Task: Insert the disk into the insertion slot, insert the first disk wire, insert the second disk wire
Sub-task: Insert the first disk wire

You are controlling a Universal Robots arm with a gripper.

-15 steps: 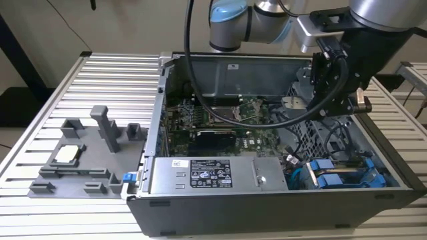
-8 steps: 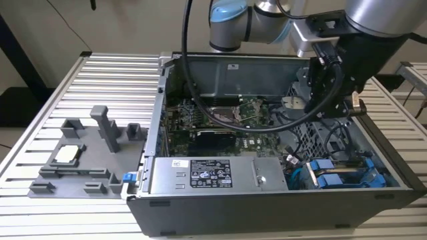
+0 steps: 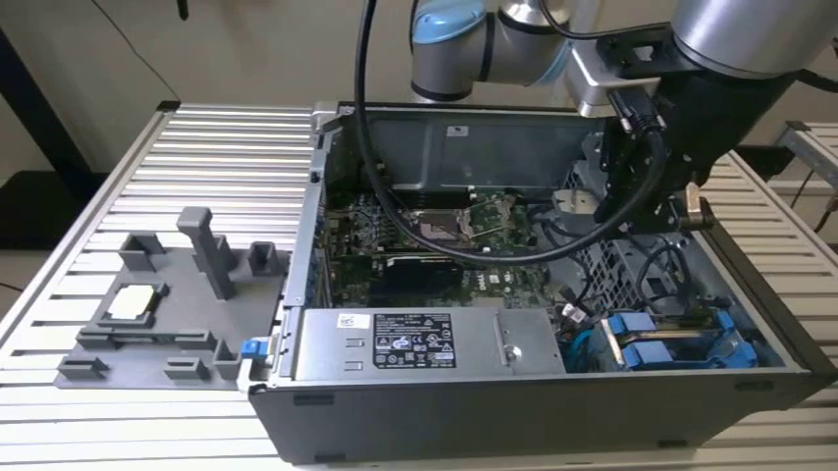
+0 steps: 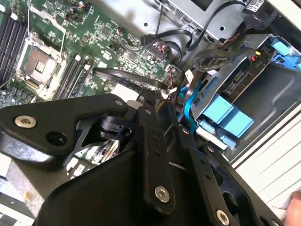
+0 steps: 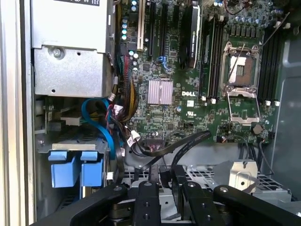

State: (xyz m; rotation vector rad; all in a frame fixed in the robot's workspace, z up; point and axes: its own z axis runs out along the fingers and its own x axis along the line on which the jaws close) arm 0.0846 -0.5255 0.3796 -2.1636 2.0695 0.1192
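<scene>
The disk sits in the insertion slot, mostly hidden, with little but its blue frame ends showing behind loose blue wires. Beside it the gripper, jaws nearly together, hovers above a black flat cable over the motherboard. In the exterior view a power-supply box blocks the case front.

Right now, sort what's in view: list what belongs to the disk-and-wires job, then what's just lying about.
Belongs to the job:
- disk, blue-framed end, seemingly seated in the insertion slot
- blue wire beside that slot, likely a disk wire
- gripper inside the case

Just lying about:
- power-supply box
- motherboard
- grey fixture tray outside the case
</scene>
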